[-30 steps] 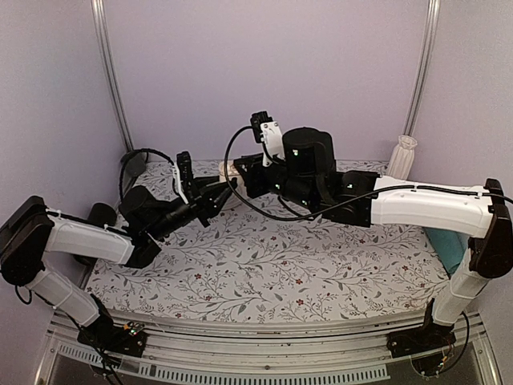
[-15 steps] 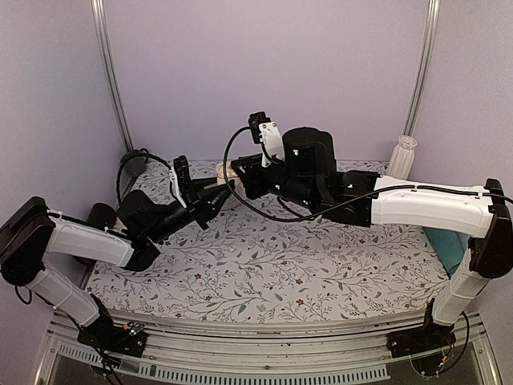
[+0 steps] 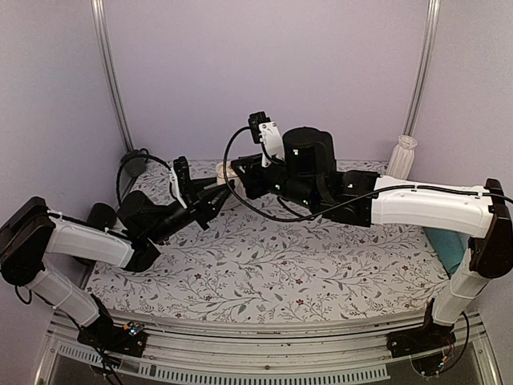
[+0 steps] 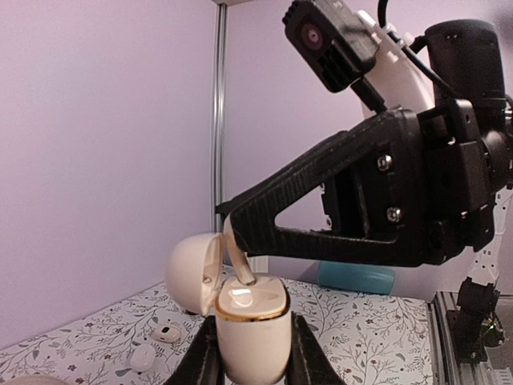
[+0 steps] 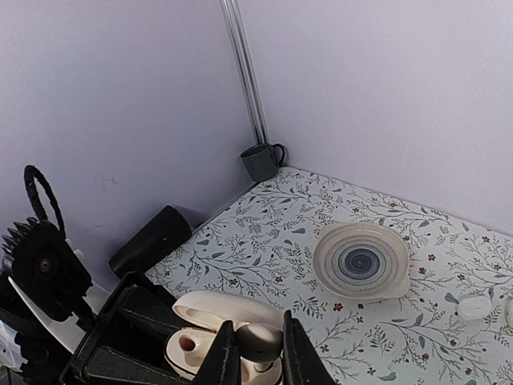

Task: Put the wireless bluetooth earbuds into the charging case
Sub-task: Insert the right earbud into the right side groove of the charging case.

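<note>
Charging case (image 4: pixel 251 330) lid-open, clamped in left gripper (image 4: pixel 253 357); right gripper (image 5: pixel 255 358) pinching earbud (image 5: pixel 258 340) at its well.

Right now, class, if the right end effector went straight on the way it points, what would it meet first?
Most likely the open charging case, gripped by the left end effector. The right end effector holds an earbud right at its open top; contact is unclear.

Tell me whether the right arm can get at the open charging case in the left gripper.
Likely yes: the left gripper holds the charging case upright, lid swung back; the right gripper, pinching an earbud, hangs right over its wells.
</note>
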Controlling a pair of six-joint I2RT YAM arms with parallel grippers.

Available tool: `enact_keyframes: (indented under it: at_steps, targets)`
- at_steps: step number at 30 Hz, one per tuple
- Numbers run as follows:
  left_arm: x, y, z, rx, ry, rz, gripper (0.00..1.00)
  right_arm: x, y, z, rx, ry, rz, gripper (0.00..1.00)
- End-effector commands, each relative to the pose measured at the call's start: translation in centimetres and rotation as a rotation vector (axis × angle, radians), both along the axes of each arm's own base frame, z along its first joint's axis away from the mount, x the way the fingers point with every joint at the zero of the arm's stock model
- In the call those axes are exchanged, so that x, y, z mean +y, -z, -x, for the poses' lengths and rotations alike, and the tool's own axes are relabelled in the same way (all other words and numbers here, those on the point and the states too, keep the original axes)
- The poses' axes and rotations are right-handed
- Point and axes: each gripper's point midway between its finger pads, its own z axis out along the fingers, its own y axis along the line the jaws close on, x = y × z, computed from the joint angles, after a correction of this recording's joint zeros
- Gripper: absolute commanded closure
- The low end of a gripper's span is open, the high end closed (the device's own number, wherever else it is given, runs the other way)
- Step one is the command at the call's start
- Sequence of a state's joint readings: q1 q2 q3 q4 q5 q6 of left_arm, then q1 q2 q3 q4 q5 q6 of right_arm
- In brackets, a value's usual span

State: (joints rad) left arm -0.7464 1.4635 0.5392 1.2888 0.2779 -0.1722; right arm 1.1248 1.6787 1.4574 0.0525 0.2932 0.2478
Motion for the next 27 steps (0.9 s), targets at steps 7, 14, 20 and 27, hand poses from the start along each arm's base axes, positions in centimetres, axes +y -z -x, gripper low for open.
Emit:
enact_keyframes:
  at_steps: [7, 14, 20, 27]
  targets:
    - [1.7, -3.9, 0.25, -0.108, -0.072, 0.107, 1.0, 0.9, 3.28, 1.82, 0.056, -0.085, 0.106, 0.82]
    - [1.68, -3.9, 0.31, -0.109, -0.068, 0.109, 1.0, 0.88, 3.12, 1.83, 0.052, -0.085, 0.105, 0.74]
    - [1.6, -3.72, 0.47, -0.107, -0.058, 0.106, 1.0, 0.88, 2.98, 1.77, 0.056, -0.082, 0.101, 0.72]
    - [1.75, -3.46, 0.71, -0.114, -0.056, 0.103, 1.0, 0.16, 2.36, 1.81, 0.062, -0.065, 0.084, 0.63]
